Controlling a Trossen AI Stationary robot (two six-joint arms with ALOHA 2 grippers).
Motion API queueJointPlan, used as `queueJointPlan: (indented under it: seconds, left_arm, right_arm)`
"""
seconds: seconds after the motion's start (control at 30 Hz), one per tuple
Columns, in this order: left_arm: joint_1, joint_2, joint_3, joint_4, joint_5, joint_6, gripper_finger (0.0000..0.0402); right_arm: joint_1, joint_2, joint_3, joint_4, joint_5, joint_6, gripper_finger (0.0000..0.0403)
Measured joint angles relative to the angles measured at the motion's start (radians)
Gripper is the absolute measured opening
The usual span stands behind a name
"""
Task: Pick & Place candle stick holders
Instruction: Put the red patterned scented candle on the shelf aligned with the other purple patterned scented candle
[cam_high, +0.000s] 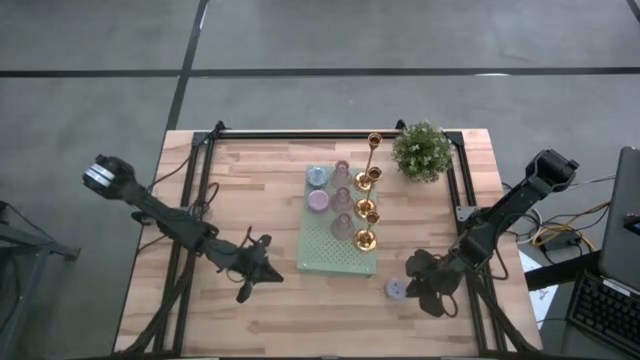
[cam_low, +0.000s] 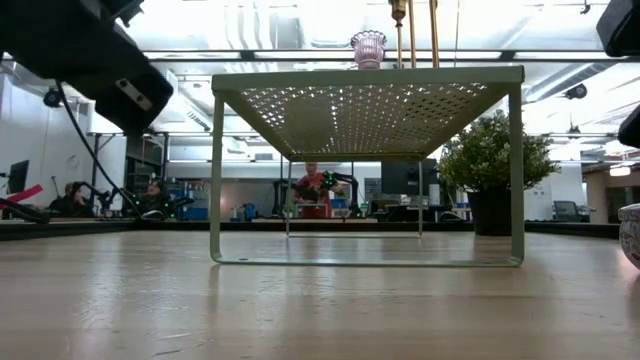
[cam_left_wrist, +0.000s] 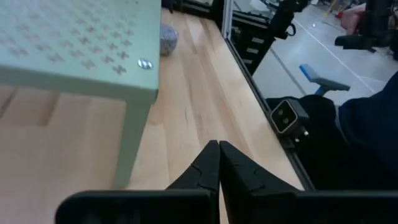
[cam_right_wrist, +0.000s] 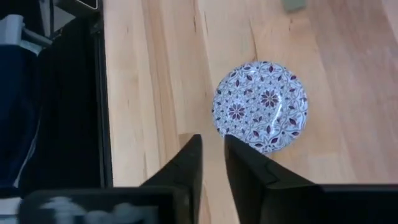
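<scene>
Right gripper (cam_right_wrist: 213, 163) hovers over the patterned round holder (cam_right_wrist: 260, 106) — off the mat (cam_high: 338, 262) at its four o'clock — fingers narrowly parted; it should widen, centre over the dome, then descend, while the left gripper (cam_left_wrist: 219, 163), pinched shut and empty, waits at eight o'clock.

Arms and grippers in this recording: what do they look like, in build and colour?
Both are dark, slim, jointed arms. The left arm has a pale grey, cylindrical end at its outer joint; the right arm is dark throughout. The left gripper has two matte black, wedge-shaped fingers tapering to points; the right gripper has the same black, angular fingers. No markings show.
</scene>
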Motion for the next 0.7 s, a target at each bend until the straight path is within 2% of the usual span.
queueJointPlan:
  seconds: [0.2,0.4,0.7]
  left_arm:
    - [0.0,-0.04,-0.001,-0.002,-0.021,0.041,0.0006]
    - [0.0,-0.051,-0.001,-0.004,-0.021,0.042,0.0014]
    - [0.0,-0.051,-0.001,-0.011,-0.021,0.054,0.0007]
  right_arm:
    - [0.0,0.008,0.0,-0.031,-0.021,0.038,0.0138]
    - [0.0,0.036,-0.001,-0.078,-0.022,-0.015,0.0217]
    - [-0.001,0.174,0.0,-0.073,-0.006,-0.039,0.0337]
